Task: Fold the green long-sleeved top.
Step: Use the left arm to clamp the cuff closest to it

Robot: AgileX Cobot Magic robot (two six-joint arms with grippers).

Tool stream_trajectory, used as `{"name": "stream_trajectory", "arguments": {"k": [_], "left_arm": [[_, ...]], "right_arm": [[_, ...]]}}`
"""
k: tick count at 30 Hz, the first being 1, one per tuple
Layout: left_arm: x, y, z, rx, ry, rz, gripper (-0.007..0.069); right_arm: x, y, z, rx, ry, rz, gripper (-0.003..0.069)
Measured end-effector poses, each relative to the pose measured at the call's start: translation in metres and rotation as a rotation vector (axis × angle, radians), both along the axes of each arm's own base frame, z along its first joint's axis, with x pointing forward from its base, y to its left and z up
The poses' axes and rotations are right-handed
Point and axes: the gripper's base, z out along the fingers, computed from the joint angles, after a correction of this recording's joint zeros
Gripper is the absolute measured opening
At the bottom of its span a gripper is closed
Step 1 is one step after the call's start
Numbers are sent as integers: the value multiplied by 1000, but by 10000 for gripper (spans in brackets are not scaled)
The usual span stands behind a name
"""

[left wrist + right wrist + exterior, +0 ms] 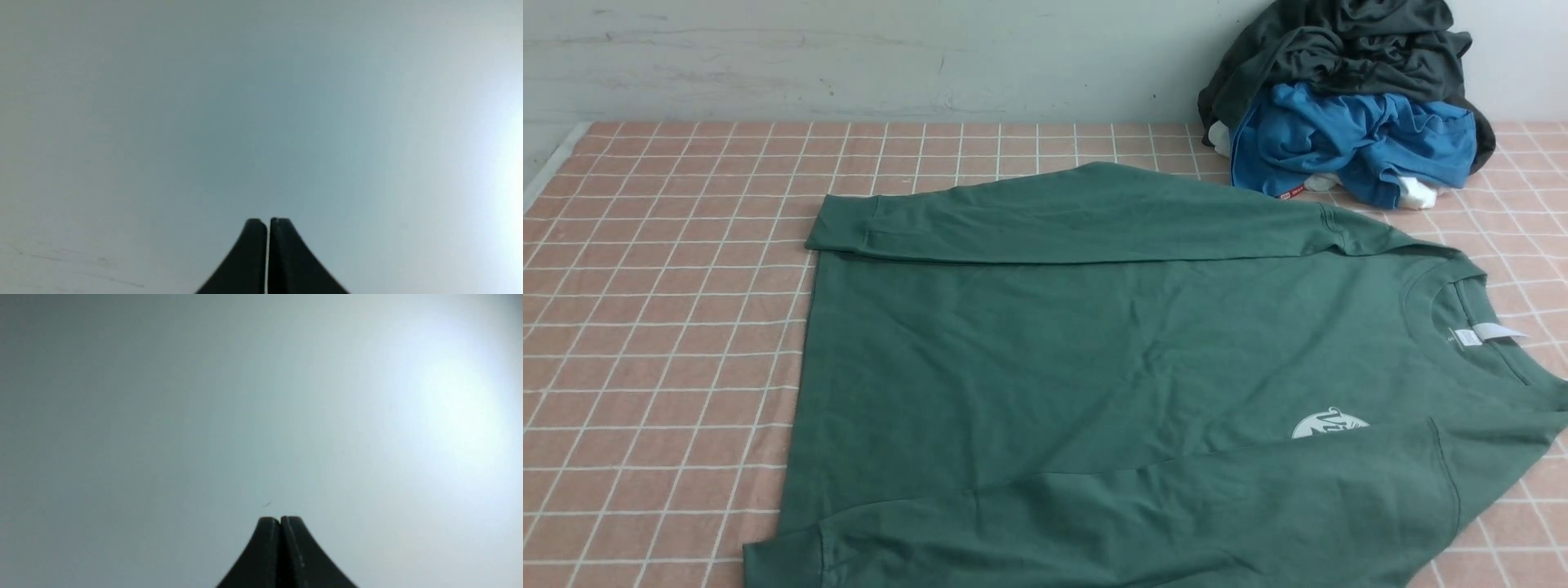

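your green top [1094, 351] lies flat on the table [662, 327], sleeves [1054, 216] laid across it, seemingly for folding; left claw [267, 222] and right claw [280, 518] closed on nothing.

Pink checked tablecloth [662, 327], blue garment [1347, 143] under dark grey garment [1339, 49], pale wall [849, 57]

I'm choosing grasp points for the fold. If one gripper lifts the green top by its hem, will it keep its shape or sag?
Probably sags: the green long-sleeved top lies limp with soft creases, so it looks floppy. Its folded-in sleeves would likely slide off when lifted. Pushed, it would probably bunch on the checked tablecloth rather than slide whole.
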Motion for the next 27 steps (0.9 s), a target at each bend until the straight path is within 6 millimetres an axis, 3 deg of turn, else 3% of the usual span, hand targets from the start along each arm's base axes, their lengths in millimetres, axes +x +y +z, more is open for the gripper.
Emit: {"name": "stream_trajectory", "arguments": {"k": [3, 6, 10, 12, 14, 19, 24, 25, 27], "left_arm": [[4, 0, 37, -27, 54, -22, -3], [26, -5, 75, 104, 229, 10, -3], [77, -11, 86, 269, 605, 17, -3], [100, -14, 73, 287, 858, -26, -3], [120, -18, 47, 288, 1161, -95, -3], [150, -28, -19, 235, 1708, -238, -3], [179, -32, -63, 196, 1869, -271, 45], [180, -32, -63, 194, 1864, -269, 51], [191, -32, -80, 179, 1891, -261, 134]], "right_arm": [[2, 0, 31, -13, 29, -8, -14], [16, 0, 73, -79, 183, -54, -14], [59, -4, 94, -195, 524, -135, -14], [81, -7, 86, -208, 713, -150, -14], [101, -7, 66, -204, 943, -137, -14], [128, 10, 15, -313, 1378, -6, -14], [146, 40, -9, -540, 1447, 141, -14], [147, 43, -10, -554, 1444, 151, -14], [154, 55, -17, -605, 1427, 196, -14]]}}
